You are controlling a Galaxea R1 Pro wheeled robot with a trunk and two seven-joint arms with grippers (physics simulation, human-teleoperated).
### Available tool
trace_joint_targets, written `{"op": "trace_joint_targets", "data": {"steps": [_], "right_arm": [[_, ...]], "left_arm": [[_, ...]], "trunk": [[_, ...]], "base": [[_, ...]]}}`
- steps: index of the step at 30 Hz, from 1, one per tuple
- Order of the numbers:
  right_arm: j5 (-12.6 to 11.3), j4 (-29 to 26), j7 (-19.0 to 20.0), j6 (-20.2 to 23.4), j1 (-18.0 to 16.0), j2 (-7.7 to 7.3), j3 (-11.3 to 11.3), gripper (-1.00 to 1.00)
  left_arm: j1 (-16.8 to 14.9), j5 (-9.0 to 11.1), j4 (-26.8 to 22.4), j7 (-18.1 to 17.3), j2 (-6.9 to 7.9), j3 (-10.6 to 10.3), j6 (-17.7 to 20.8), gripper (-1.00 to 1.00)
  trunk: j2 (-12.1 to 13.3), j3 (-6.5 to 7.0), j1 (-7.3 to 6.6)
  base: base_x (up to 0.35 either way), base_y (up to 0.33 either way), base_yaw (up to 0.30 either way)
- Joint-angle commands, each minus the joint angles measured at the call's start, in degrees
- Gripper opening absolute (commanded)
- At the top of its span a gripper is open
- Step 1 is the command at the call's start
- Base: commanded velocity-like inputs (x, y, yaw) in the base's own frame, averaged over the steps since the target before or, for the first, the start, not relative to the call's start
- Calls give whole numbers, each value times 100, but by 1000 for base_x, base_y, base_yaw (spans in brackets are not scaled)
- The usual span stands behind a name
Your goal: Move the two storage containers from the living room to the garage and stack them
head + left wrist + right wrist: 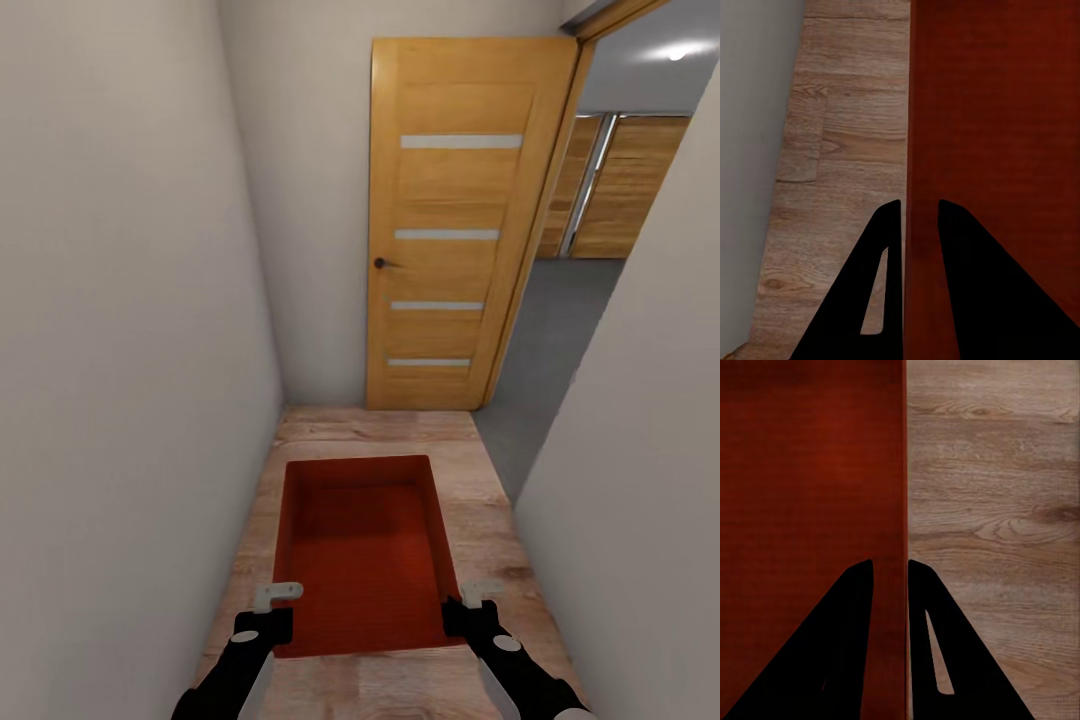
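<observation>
A rust-red storage container [365, 550] hangs level in front of me above the light wood-plank flooring, its open top facing up and nothing in it. My left gripper [275, 610] is shut on its left wall near the close end. In the left wrist view the left gripper [919, 206] straddles the wall's edge, with the container [997, 112] beside bare planks. My right gripper [470, 600] is shut on the opposite wall. The right wrist view has the right gripper [890, 564] clamped on the thin rim of the container [810, 465].
I stand in a narrow corridor between a white wall [120, 350] on the left and another wall [640, 450] on the right. Ahead, a wooden door [450, 230] stands swung open. Right of it, dark grey concrete floor [560, 330] leads to wooden panel doors [630, 190].
</observation>
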Motion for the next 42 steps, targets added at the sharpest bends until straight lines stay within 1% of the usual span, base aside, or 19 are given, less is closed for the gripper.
{"op": "trace_joint_targets", "data": {"steps": [1, 42], "right_arm": [[-88, 26, -5, -21, -5, -42, 86, -100], [-88, 28, -5, -21, -5, -42, 90, -100]], "left_arm": [[-5, -126, -51, 15, -7, 15, 41, -100], [-5, -126, -51, 15, -7, 19, 41, -100]], "trunk": [[-12, -12, 6], [-12, -12, 6]], "base": [[325, 0, 0], [325, 0, 0]]}}
